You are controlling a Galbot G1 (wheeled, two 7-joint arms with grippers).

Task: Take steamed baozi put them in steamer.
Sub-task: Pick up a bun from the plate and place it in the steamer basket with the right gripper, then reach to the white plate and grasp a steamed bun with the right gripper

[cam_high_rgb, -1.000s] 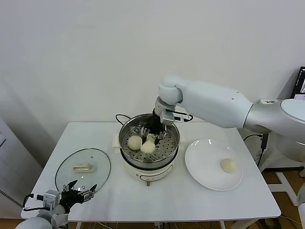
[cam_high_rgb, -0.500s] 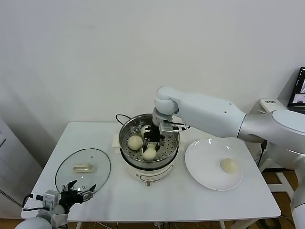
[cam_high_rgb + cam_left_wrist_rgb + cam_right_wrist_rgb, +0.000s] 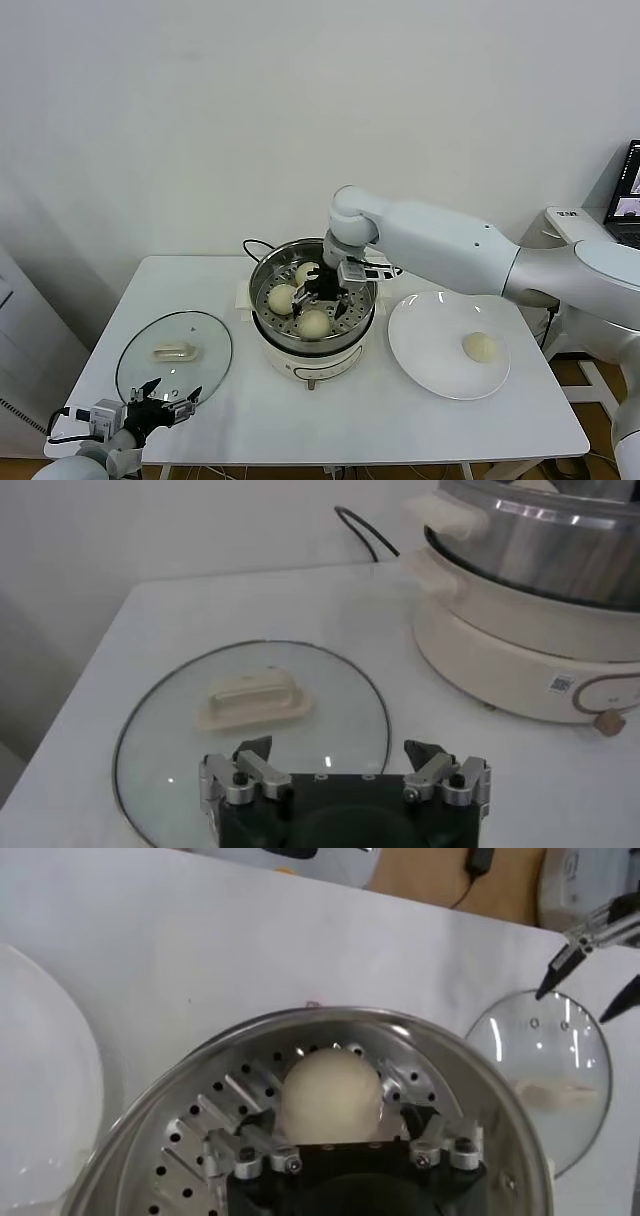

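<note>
The steel steamer (image 3: 260, 282) stands on its white cooker base at the table's middle. Three cream-white baozi lie in it: one at the left (image 3: 283, 298), one at the back (image 3: 306, 272), one at the front (image 3: 315, 323). A fourth baozi (image 3: 481, 347) lies on the white plate (image 3: 430, 330). My right gripper (image 3: 322, 298) is inside the steamer, just above the front baozi. In the right wrist view the gripper (image 3: 338, 1120) is open, with its fingers apart on either side of that baozi (image 3: 330, 1088), which rests on the perforated bottom (image 3: 215, 1103). My left gripper (image 3: 165, 412) is open and empty.
The oval glass lid (image 3: 140, 365) with a cream handle (image 3: 250, 700) lies at the front left, under my left gripper (image 3: 340, 750). The cooker base (image 3: 500, 650) and its black cord (image 3: 365, 535) are beyond it. The plate is right of the steamer.
My right gripper lowered the baozi it carried onto the front of the steamer's bottom and opened. The left arm has not moved.
</note>
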